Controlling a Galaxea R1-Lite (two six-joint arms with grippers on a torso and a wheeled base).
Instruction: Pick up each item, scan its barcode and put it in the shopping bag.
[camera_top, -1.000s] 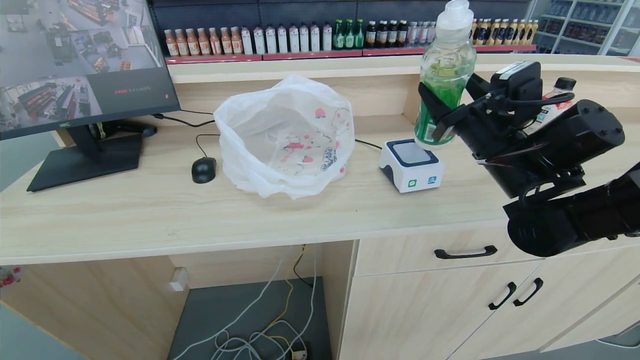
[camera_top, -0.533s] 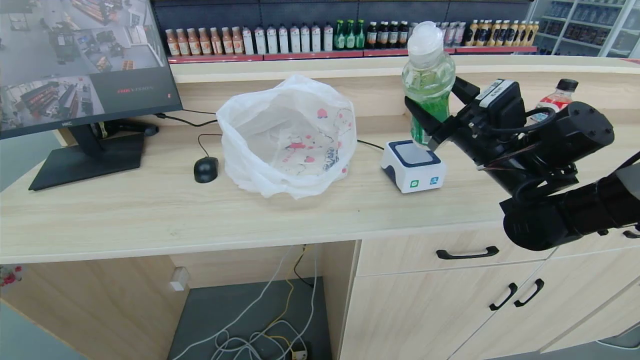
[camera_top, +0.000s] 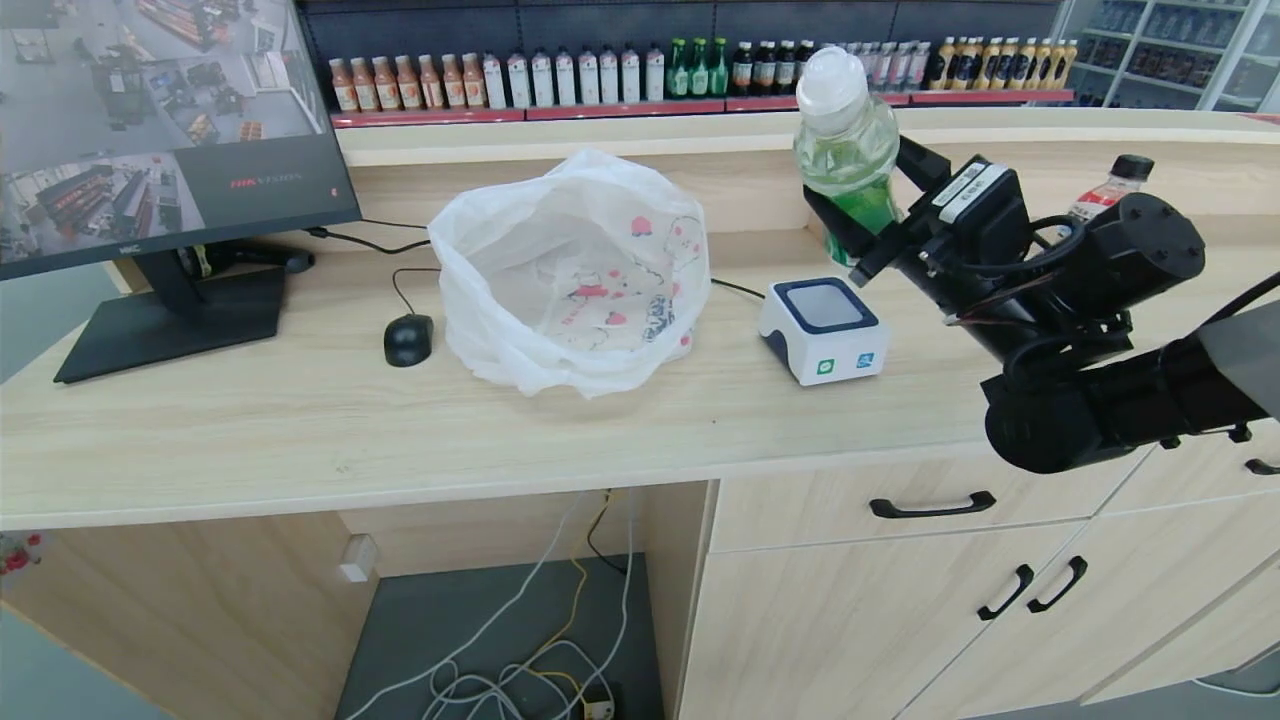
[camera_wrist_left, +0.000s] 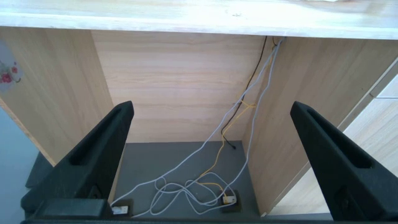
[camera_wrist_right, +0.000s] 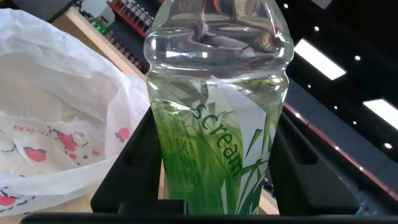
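green-labelled bottle (camera_top: 846, 150) clamped in right claw (camera_top: 868, 195), near scanner (camera_top: 822, 330), left claw (camera_wrist_left: 211, 112) spread wide

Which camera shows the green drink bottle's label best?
Right wrist view: the clear plastic bottle of green drink sits close between the jaws, label facing the lens. Head view gives it whole, white cap up. Left wrist view faces loose cables under the wooden counter.

— What sort of place is this?
— A shop, at the checkout. The wooden counter (camera_top: 300, 420) carries a barcode scanner (camera_top: 822, 330) and a plastic shopping bag (camera_top: 570, 270).
— Anything else?
— Shelves (camera_top: 620, 108) of bottled drinks (camera_top: 560, 77) behind, and a monitor (camera_top: 150, 120) showing security-camera views of aisles.
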